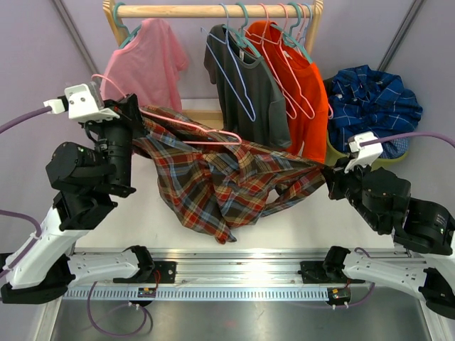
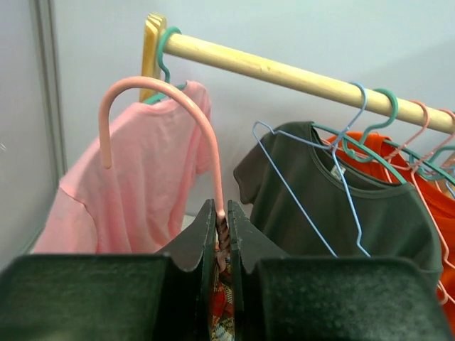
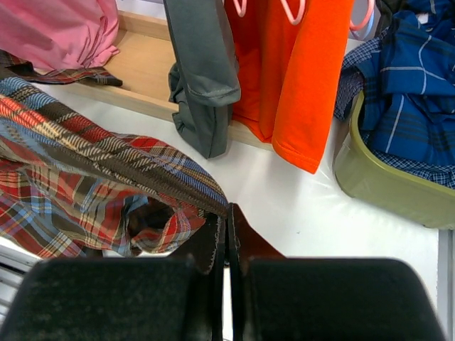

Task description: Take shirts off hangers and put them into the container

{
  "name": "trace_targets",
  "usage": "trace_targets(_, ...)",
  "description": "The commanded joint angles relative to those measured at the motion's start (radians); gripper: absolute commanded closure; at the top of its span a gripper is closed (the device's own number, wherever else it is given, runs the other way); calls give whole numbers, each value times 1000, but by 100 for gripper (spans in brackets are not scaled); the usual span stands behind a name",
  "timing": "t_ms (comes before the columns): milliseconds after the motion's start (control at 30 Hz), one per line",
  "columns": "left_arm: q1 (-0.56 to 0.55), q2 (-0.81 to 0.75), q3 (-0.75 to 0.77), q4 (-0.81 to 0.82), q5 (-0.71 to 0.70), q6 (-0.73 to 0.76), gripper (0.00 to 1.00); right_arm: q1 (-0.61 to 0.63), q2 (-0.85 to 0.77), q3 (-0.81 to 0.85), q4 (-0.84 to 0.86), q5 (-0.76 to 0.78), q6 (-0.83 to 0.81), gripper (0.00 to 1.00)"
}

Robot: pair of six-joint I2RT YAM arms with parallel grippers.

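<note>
A red-brown-green plaid shirt (image 1: pixel 227 185) hangs stretched between my two grippers above the table, still on a pink hanger (image 1: pixel 213 135). My left gripper (image 1: pixel 138 117) (image 2: pixel 222 213) is shut on the hanger's twisted neck, and the pink hook (image 2: pixel 170 99) curves up from the jaws. Plaid cloth shows between the fingers below the neck. My right gripper (image 1: pixel 328 177) (image 3: pixel 227 217) is shut on the shirt's (image 3: pixel 85 163) right edge. The olive container (image 1: pixel 387 162) (image 3: pixel 384 188) stands at the far right with a dark blue plaid shirt (image 1: pixel 373 99) in it.
On the wooden rail (image 1: pixel 213 11) hang a pink shirt (image 1: pixel 149 64), a dark grey shirt (image 1: pixel 249 92) and an orange shirt (image 1: pixel 306 106), with several bare hangers (image 1: pixel 238 78) in front of them. The rack's wooden base (image 3: pixel 142 71) lies behind the plaid shirt.
</note>
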Motion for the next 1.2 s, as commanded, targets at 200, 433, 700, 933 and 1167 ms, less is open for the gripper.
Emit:
trace_targets(200,16,8,-21,-308,411,-501,100,-5,1,-82,84,-139,-34,100)
trace_targets(433,16,-56,-204,-181,666,-665,100,-4,63,-107,156,-291,-52,100)
trace_targets(700,16,-72,-316,-133,741,-710,100,-5,133,-77,155,-470,-46,46)
trace_targets(933,16,33,-288,-231,660,-583,100,-5,156,101,67,-538,-75,21)
trace_targets(1167,16,165,-179,-353,695,-526,100,-4,198,184,43,-586,-92,21)
